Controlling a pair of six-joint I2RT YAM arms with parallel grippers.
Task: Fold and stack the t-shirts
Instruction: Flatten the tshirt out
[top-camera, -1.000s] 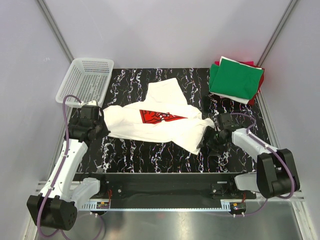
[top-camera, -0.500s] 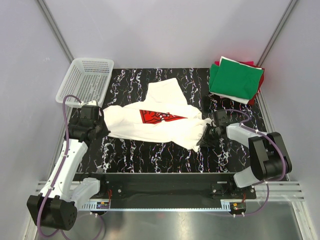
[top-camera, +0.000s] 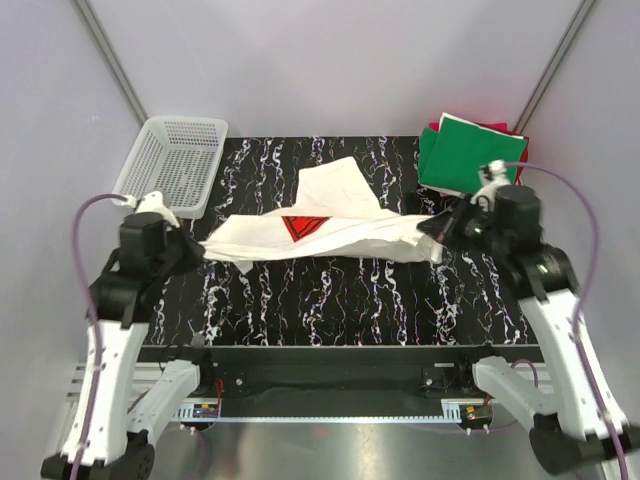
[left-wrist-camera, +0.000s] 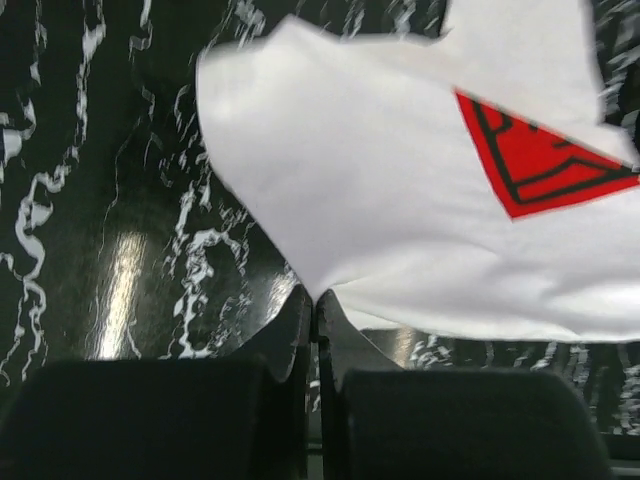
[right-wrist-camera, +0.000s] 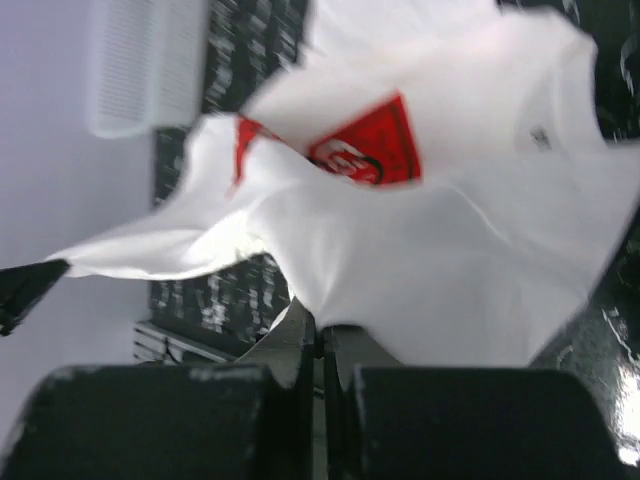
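White mesh basket (top-camera: 170, 160) is sitting at the far-left corner of the black marbled table (top-camera: 330, 300), clear of the cloth.

Left gripper (top-camera: 193, 250) is clenching the left edge of the cream-white t-shirt (top-camera: 330, 228). In its wrist view the fingers are pressing together, with fabric pinched right at the tips.

The shirt is stretching as a taut band between the two grippers across mid-table. A triangle of red print is showing on top, and one flap is reaching toward the far edge.

Bare table is running along the whole near side.

Right gripper (top-camera: 440, 228) is grasping the shirt's right edge, jaws closed on the fabric.

Stack of folded t-shirts (top-camera: 472, 155), green on top, is lying at the far-right corner, just beyond that gripper.
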